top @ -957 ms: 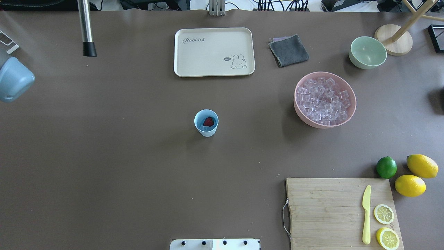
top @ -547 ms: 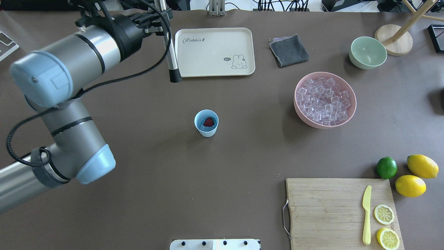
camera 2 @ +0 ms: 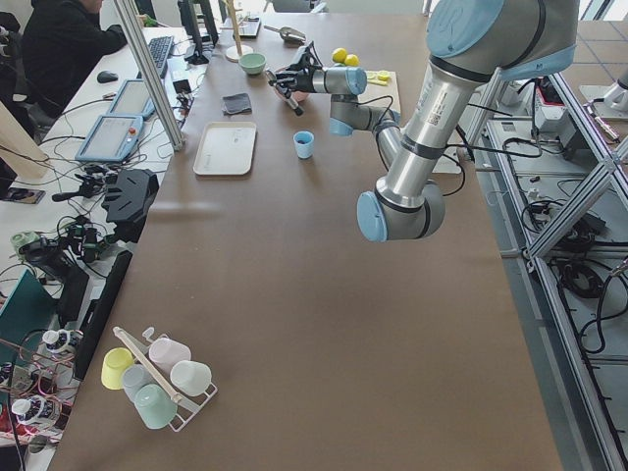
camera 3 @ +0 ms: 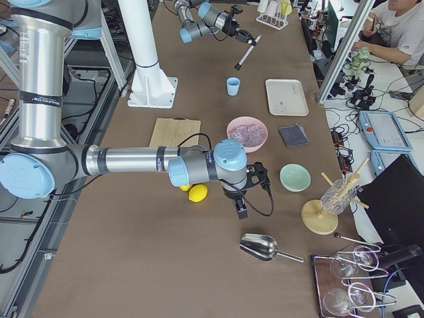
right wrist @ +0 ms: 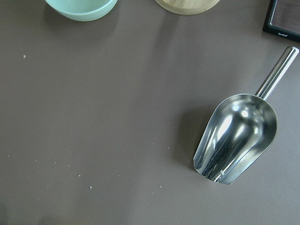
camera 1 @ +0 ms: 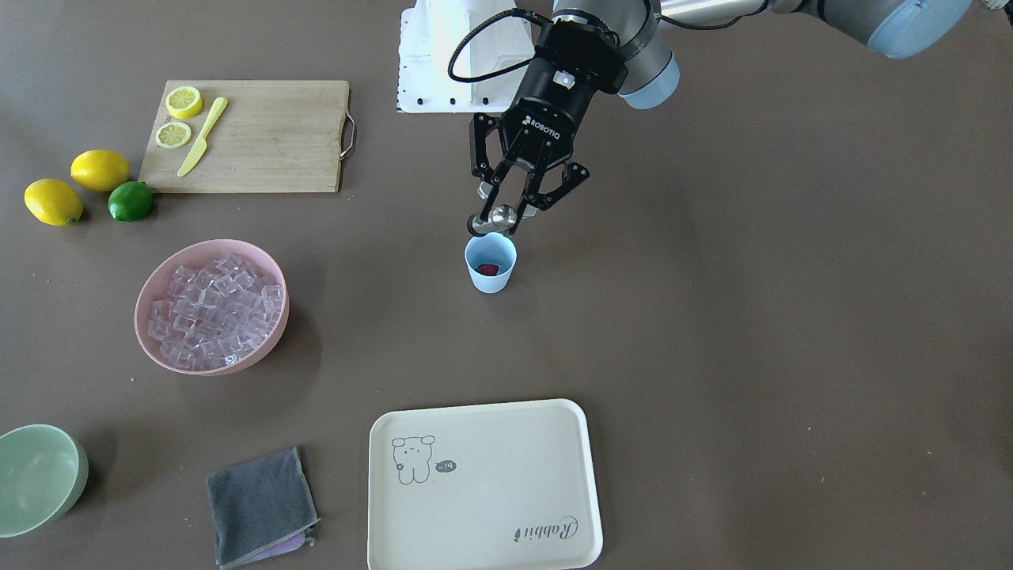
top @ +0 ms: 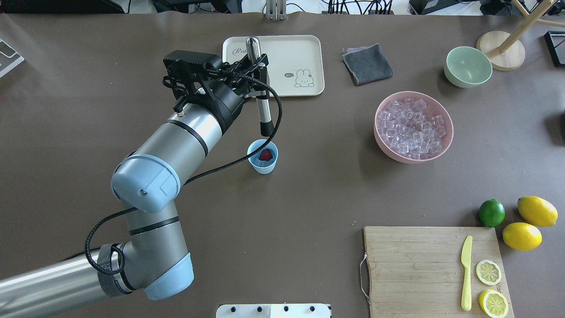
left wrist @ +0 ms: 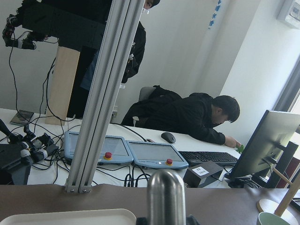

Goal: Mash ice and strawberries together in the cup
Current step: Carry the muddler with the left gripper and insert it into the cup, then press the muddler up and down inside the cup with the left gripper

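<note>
Left gripper sits over the middle of the table, pincer pinched tight on a metal rod with a black tip. In the overhead view the rod runs down from the tray at top centre. Its black end stops just above the cup in the frame. The two side views settle it: the rod hangs tilted in the air, tip above the cup, not inside. From the front-facing camera you look almost straight along the rod, and its rounded silver end sits right at the upper edge of the cup's rim.

The cup stands upright at the centre of the table, and there's the strawberry inside, red against the blue wall. Something pale lies beneath it; whether that's ice I can't tell. The ice cubes that plainly show are heaped in the pink bowl, right of the cup in the overhead view and well apart from it.

Right gripper is caught only by the right-side camera, well above the table near a lemon. Its pincer is spread wide. Its wrist camera looks straight down on a shiny scoop lying on the brown table, lower right of the frame. A green bowl peeks in at the upper left.
</note>
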